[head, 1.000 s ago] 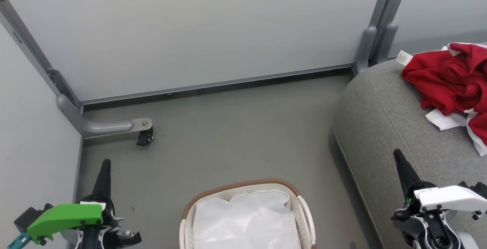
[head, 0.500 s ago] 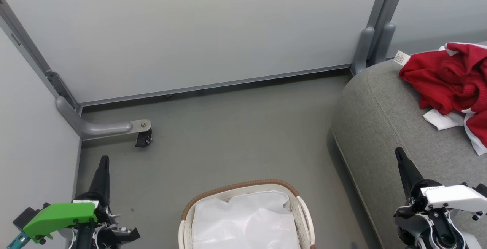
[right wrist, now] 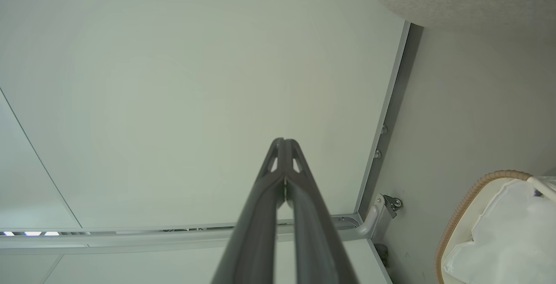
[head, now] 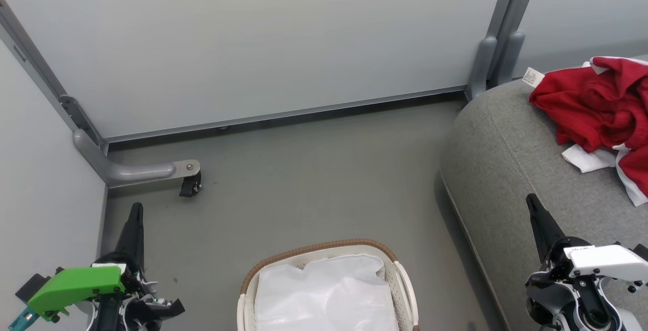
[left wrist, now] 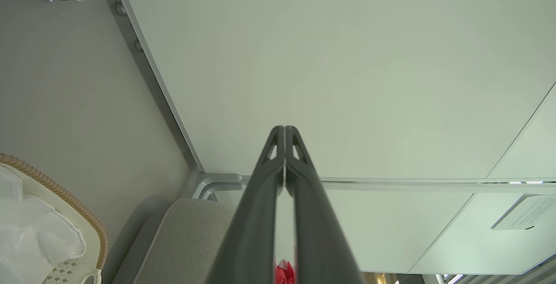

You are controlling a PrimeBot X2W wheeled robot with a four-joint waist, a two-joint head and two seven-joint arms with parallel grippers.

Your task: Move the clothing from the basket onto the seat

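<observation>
Clothing [head: 597, 103]: red heap on the seat [head: 506, 169], far right, cut by the head view's edge. Left wrist view catches a red sliver low between its fingers. Basket [head: 324, 246]: on the floor [head: 304, 179] near the seat's rounded end, white liner [head: 324, 290] inside. Bare floor runs from its rim to the wall panel [head: 283, 42]. Left gripper [head: 135, 208] and right gripper [head: 530, 200]: low, fingers pressed together, pointing forward, nothing held. Left sits over floor, right over seat.

Soft, fuzzy red knit cloth for the clothing [head: 595, 111], with a papery white label [head: 534, 76]. Coarse matt grey weave over the seat [head: 506, 169]. Smooth perforated white plastic on the basket [head: 314, 248], brown woven rim, possibly rattan; thin, crinkled white liner [head: 324, 290]. Satin grey metal at the partition foot [head: 136, 170]. Smooth matt floor [head: 314, 179].
</observation>
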